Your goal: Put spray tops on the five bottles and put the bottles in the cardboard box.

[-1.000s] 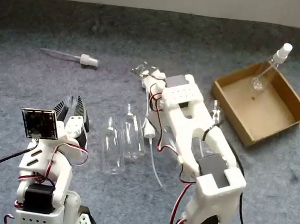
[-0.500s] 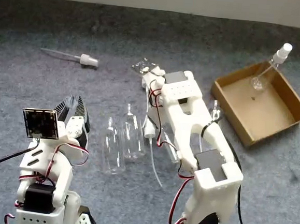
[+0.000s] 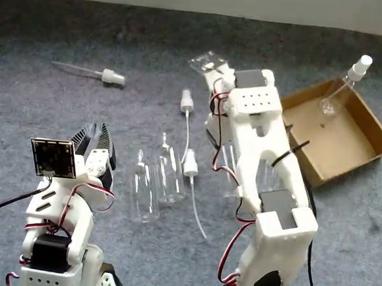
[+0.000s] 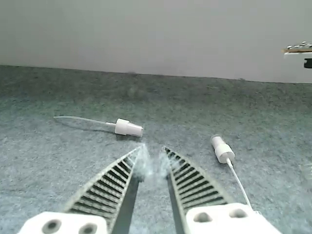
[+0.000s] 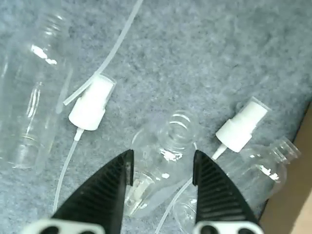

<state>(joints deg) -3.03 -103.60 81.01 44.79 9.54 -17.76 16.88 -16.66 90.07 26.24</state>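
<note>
High view: cardboard box [image 3: 337,138] sitting on grey carpet [image 3: 54,26], w/ 1 capped bottle [image 3: 347,81] leaning in its far corner; 2 bare bottles [image 3: 168,174] lying well apart from box, loose spray top [image 3: 190,164] lying beside them on box side. Left wrist view: left gripper [image 4: 153,148] hanging barely parted, gripping nothing; far spray top [image 4: 127,127], farthest from box, lying ahead. Right wrist view: right gripper [image 5: 162,155] hovering released, open-necked bottle [image 5: 175,129] showing btwn jaws, nr box.

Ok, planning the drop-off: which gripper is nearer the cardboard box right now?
Right. The right gripper hangs over loose bottles right beside the cardboard box; the left gripper is on the far side of those bottles from it.
</note>
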